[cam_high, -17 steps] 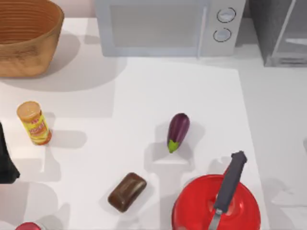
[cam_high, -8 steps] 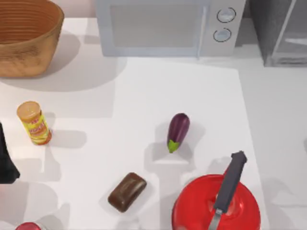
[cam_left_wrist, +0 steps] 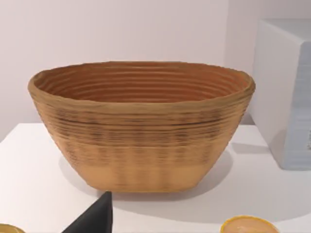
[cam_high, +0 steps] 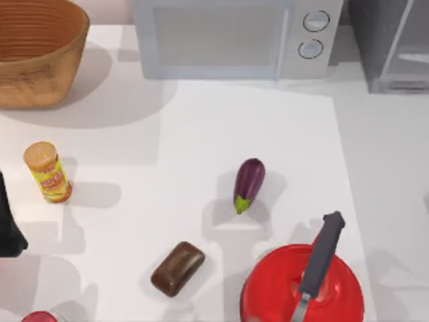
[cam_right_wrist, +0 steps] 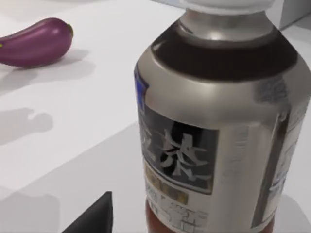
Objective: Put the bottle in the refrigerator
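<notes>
— What is seen, starting with the biggest thing?

— A white table is spread under everything. At its far right corner the refrigerator is set, dark grey, with its pale-framed glassy door shut. Just to its left the light-grey microwave is placed, two round knobs on its face. The far left corner is taken by a woven basket.

— And nearer the front?

— A round red pot is cut by the front edge at the right, and a dark handle is laid across it.

— Where is the bottle found?

— In the right wrist view the bottle is seen upright and very close in front of the right gripper. It is wrapped in a silver label, capped in white, and dark liquid is visible at its shoulder. Its base is cut off, so its footing cannot be judged. It is kept well apart from the refrigerator.

— Is it being pinched?

— That cannot be told; whether that gripper is spread or pressed together is not shown.

— And the other arm?

— The left arm is parked at the table's left edge. The left gripper is pointed at the basket, and its state cannot be told either.

— The small things?

— A purple eggplant is laid mid-table. A brown block is set nearer the front, just left of the pot. A yellow can is stood upright near the left edge.
</notes>
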Available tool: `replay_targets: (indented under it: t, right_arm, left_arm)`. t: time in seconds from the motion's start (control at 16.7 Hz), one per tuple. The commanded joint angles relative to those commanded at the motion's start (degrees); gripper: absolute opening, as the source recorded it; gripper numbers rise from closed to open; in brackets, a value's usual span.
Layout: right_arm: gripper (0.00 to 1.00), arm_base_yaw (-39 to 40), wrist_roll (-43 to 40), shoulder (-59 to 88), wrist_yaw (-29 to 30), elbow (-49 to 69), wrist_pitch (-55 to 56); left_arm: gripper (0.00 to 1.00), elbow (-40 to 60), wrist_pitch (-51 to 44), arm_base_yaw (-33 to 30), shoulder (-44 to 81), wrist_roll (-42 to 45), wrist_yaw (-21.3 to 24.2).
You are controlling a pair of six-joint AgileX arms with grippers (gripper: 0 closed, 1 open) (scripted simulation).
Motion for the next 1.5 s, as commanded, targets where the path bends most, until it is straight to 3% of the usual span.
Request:
replay_targets:
  t: [0.36,0.6,0.84,1.14,1.5]
  right_arm:
    - [1.0,5.73,24.72,0.48,2.34,-7.52,31.96]
    - [1.0,9.24,36.13,-0.58,4.51,-11.71,46.27]
    - [1.0,11.11,40.82,-1.65,5.92,-13.69,51.57]
    - [1.0,11.19,41.02,-1.7,5.99,-13.77,51.77]
    - [0.55,11.19,41.02,-1.7,5.99,-13.77,51.77]
  left_arm:
    - [1.0,0.0,0.0,0.0,0.0,0.0,0.0]
    - [1.0,0.0,0.0,0.0,0.0,0.0,0.0]
    - [1.0,0.0,0.0,0.0,0.0,0.0,0.0]
    - [1.0,0.0,0.0,0.0,0.0,0.0,0.0]
    - [1.0,0.0,0.0,0.0,0.0,0.0,0.0]
